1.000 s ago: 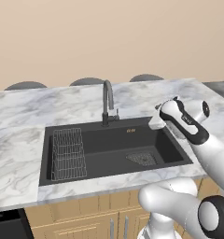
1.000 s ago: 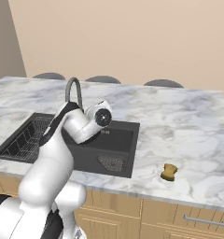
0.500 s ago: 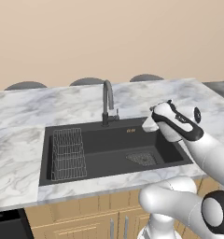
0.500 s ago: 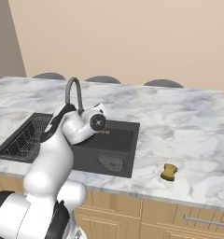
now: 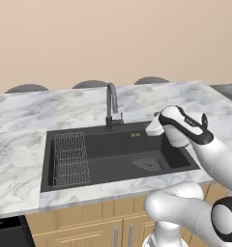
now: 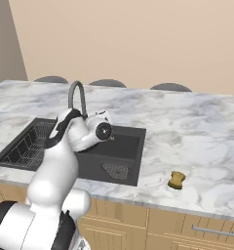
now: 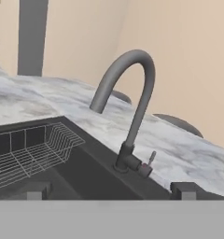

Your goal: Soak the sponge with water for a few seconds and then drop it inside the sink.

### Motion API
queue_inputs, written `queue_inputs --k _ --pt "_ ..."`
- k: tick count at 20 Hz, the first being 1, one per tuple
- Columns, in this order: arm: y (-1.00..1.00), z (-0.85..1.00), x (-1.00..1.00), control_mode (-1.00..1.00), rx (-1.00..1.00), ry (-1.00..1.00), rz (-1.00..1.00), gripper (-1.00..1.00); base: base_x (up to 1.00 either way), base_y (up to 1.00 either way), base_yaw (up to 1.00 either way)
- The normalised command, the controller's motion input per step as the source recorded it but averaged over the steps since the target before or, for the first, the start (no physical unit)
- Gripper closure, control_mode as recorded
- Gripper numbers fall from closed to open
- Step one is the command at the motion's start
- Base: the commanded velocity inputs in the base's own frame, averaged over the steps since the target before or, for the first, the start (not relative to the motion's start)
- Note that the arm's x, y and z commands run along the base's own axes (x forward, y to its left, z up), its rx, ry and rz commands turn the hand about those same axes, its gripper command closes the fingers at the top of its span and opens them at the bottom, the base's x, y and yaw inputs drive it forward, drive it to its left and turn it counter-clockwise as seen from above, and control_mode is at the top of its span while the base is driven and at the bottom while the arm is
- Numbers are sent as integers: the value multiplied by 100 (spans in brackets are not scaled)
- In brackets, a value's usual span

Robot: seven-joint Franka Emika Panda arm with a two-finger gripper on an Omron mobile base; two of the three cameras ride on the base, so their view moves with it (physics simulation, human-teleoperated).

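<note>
Sink (image 5: 113,149) sits black in my marble counter (image 6: 197,132), its faucet (image 7: 128,116) ahead of my gripper (image 7: 109,189), whose fingers (image 7: 186,190) stand wide apart, empty. My sponge (image 6: 177,179) lies on the counter, right of the basin.

Rendered home kitchen: white-and-grey marble bench (image 5: 21,159) with an inset matte black rectangular sink (image 5: 113,144), a dark grey curved faucet (image 7: 132,107), light wooden cabinet fronts (image 6: 187,229) below, and a plain beige wall (image 5: 113,38).
</note>
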Motion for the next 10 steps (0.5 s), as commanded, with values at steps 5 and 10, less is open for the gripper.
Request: queue_inputs --k 5,10 --pt "0 0 1 -100 22 8 0 -100 0 0 0" --pt "0 -3 7 -100 17 5 0 -100 0 0 0"
